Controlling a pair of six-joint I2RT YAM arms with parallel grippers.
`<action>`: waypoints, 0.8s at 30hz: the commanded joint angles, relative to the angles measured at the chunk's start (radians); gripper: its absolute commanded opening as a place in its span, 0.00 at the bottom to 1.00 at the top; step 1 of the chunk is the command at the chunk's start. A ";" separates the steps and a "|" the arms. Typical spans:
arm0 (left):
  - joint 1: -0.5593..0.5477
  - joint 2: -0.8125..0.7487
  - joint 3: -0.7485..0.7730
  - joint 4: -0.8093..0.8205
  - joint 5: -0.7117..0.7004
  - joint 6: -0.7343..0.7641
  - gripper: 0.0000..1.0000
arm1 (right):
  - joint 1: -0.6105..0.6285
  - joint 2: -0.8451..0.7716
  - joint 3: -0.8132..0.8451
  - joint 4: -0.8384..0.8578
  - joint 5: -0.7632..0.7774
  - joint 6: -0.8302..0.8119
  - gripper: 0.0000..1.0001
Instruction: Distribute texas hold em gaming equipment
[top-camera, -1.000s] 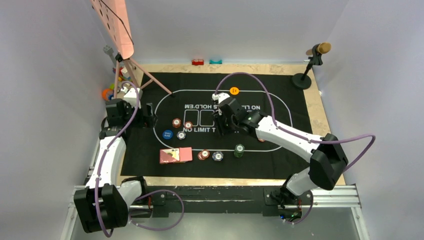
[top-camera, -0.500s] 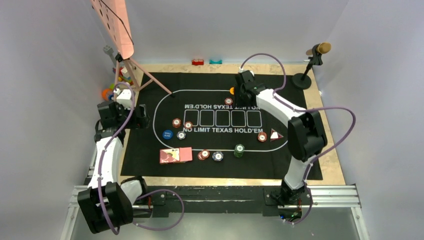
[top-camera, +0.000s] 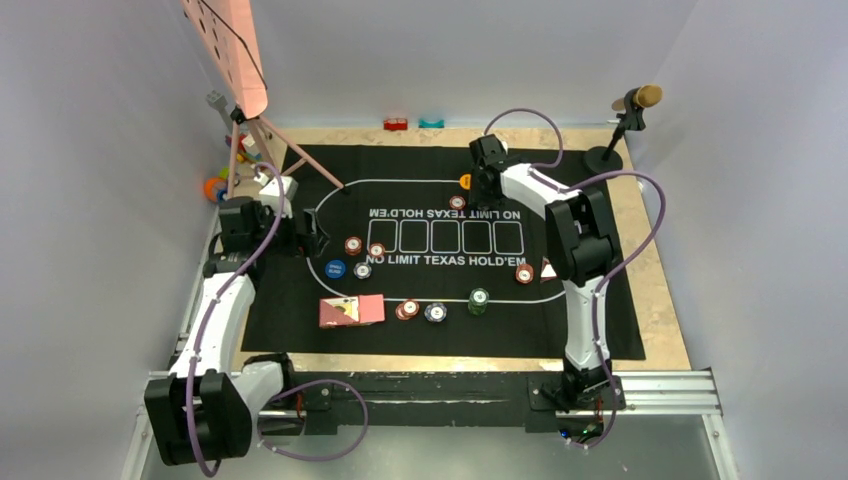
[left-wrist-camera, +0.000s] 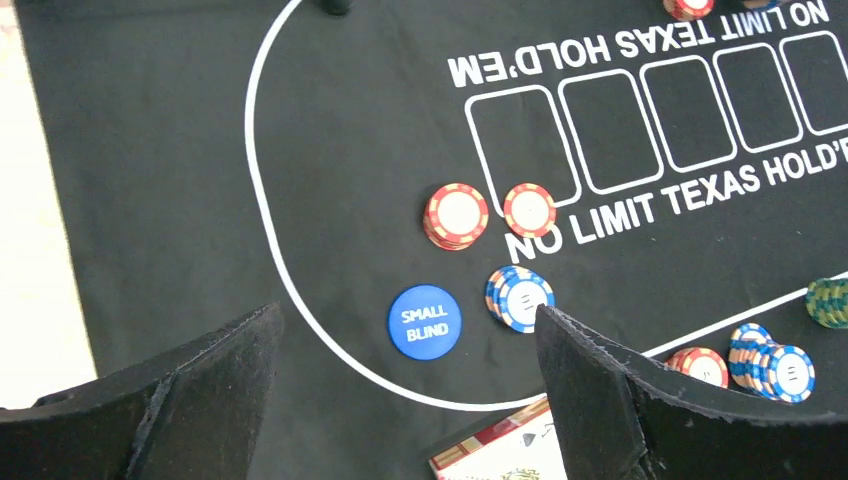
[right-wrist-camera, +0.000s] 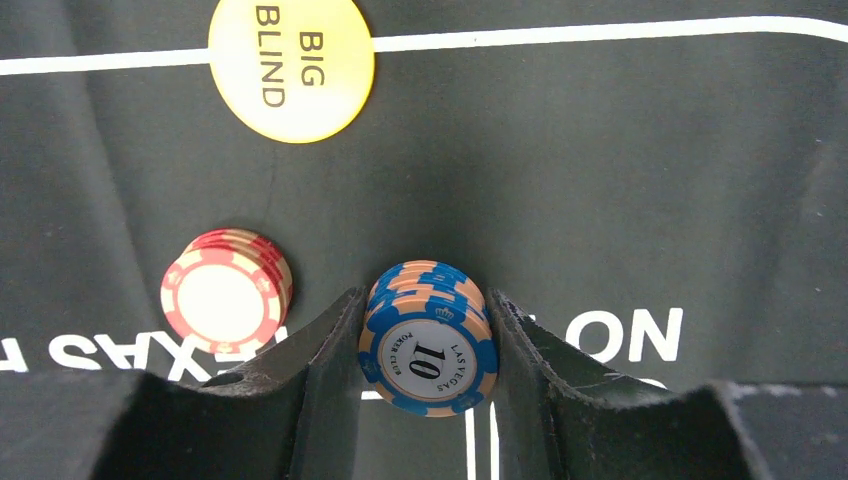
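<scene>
The right claw (right-wrist-camera: 422, 305) is clamped on the blue chip stack (right-wrist-camera: 428, 350) near the far edge of the mat (right-wrist-camera: 620, 150). The orange Big Blind button (right-wrist-camera: 291, 65) lies just beyond it. The left claw (left-wrist-camera: 408, 318) hangs wide, well away.

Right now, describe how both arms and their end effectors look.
Both the left arm and right arm have white links, black joint housings and looping purple cables. The left end effector and right end effector each have two black, rough-edged, foam-like fingers. No markings are visible.
</scene>
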 joint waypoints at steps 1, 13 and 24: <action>-0.035 0.009 0.007 0.042 0.007 -0.035 1.00 | -0.004 0.014 0.058 0.041 0.025 0.001 0.27; -0.035 -0.049 -0.027 0.030 -0.049 0.022 1.00 | -0.008 -0.002 0.048 0.047 0.020 0.002 0.74; -0.035 -0.125 0.047 -0.085 -0.044 -0.048 1.00 | 0.051 -0.327 -0.087 0.020 -0.033 0.038 0.86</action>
